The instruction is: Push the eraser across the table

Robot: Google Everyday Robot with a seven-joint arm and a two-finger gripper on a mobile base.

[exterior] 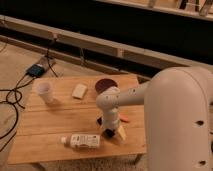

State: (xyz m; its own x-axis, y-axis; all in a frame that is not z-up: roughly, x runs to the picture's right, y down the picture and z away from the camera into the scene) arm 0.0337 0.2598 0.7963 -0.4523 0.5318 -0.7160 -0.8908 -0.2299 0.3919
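My white arm comes in from the right and bends down over the middle of the wooden table point(50, 127). The gripper point(108, 130) points down at the table top near the front, just right of the lying bottle. A small dark shape point(107, 133) lies at the gripper's tip. It may be the black eraser, but the gripper covers most of it and I cannot tell for certain. An orange carrot point(124, 119) lies just right of the gripper.
A clear bottle with a white label point(83, 141) lies on its side at the front. A translucent cup point(45, 92) stands back left. A pale beige block point(79, 90) and a dark red disc point(105, 85) sit at the back. Cables and a device point(35, 70) lie on the floor to the left.
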